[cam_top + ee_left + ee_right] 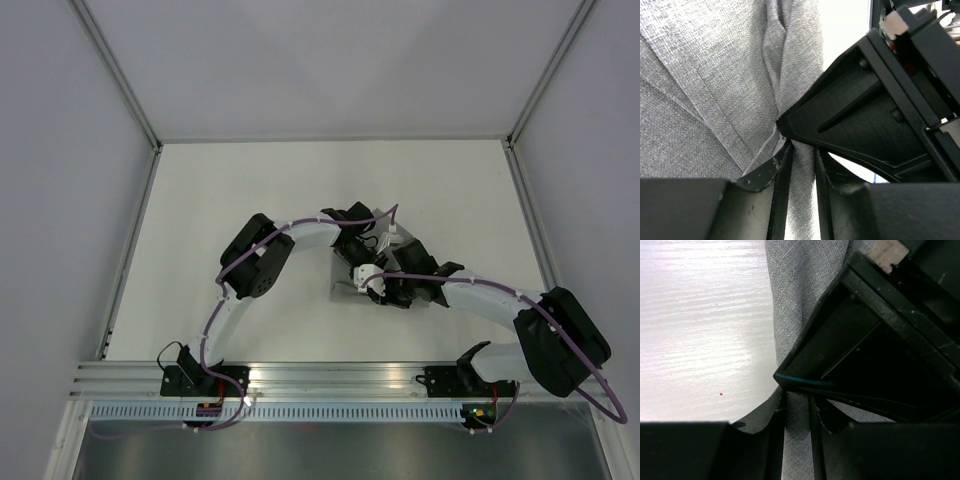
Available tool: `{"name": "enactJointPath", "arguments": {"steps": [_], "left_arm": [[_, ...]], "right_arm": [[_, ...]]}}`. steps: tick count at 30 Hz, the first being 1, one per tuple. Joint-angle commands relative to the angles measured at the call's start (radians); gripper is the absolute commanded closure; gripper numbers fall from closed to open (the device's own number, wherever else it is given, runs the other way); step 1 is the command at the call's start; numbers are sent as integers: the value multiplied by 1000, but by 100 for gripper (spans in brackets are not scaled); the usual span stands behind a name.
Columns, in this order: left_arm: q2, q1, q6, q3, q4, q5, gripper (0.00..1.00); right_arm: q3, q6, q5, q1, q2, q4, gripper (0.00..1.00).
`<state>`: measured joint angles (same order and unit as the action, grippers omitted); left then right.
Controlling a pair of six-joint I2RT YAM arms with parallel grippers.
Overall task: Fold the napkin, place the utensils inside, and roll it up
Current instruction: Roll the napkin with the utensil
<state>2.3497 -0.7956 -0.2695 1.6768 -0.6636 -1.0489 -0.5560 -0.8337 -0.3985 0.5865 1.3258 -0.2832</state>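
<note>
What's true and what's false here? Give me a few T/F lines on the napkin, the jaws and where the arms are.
1. Both arms reach to the napkin near the middle of the table. True.
2. The napkin lies flat and fully spread. False: it is creased and gathered, and in the top view it is mostly hidden under the arms.
3. The jaws of the left gripper stand wide open. False: they are nearly together, with napkin fabric pinched between them.
4. Napkin fabric runs between the jaws of the right gripper. True.
5. The two grippers work far apart. False: each wrist view shows the other gripper right next to its own jaws.
</note>
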Motion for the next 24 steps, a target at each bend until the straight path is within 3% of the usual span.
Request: {"name": "enactJointPath", "arguments": {"steps": [1, 8, 14, 18, 24], "left_arm": [[-10, 10, 21, -74, 62, 187, 67], [-127, 65, 107, -156, 211, 101, 65], [-197, 105, 173, -192, 301, 27, 64], [-237, 136, 219, -226, 367, 27, 64], [-332, 213, 392, -360, 606, 67, 65]], "right_arm": [[7, -8, 27, 4, 56, 10, 80], [-24, -34, -23, 3, 96, -57, 89], [-73, -68, -80, -19, 168, -132, 91], [-105, -91, -121, -39, 219, -175, 91], [-177, -142, -177, -83, 300, -284, 91]]}}
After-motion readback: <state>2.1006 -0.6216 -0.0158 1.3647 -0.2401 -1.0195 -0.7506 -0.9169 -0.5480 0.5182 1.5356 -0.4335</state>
